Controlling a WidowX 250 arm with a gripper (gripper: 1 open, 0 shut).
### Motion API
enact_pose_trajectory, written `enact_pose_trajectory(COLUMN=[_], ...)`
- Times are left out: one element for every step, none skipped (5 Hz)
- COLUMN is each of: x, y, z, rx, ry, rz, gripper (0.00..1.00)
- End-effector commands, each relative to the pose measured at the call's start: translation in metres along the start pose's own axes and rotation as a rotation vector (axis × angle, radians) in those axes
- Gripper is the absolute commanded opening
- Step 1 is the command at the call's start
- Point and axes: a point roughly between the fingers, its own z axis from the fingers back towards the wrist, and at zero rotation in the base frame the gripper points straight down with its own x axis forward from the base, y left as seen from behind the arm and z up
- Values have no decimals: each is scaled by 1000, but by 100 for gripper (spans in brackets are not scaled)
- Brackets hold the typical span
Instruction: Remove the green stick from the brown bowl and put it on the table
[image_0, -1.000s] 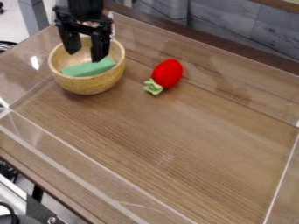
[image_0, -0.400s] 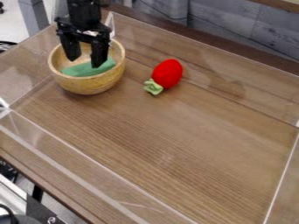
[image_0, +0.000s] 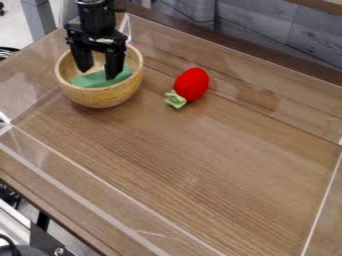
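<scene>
The black two-fingered gripper (image_0: 98, 67) hangs straight down into the round light-brown wooden bowl (image_0: 99, 96) at the far left of the brown wood-grain table (image_0: 201, 170), its jaws spread wide and closed on nothing. Its fingers hide only a small part of the flat mint-green stick (image_0: 120, 75), which lies inside the bowl with one end showing to the right of the fingers; whether the fingertips touch the stick cannot be made out. The arm above the gripper is cut off by the top edge. To the right of the bowl, apart from it, a red strawberry toy (image_0: 193, 83) with a small green leaf rests on the tabletop. Low clear plastic walls (image_0: 80, 205) edge the table.
</scene>
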Motion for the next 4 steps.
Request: enact_pose_trajectory(x=[10, 13, 14, 15], y=[10, 12, 14, 14], z=[16, 14, 12, 10], rx=[20, 16, 12, -2], ry=[-64, -64, -65, -61], rz=[19, 26, 28, 24], gripper=[100, 0, 0, 100])
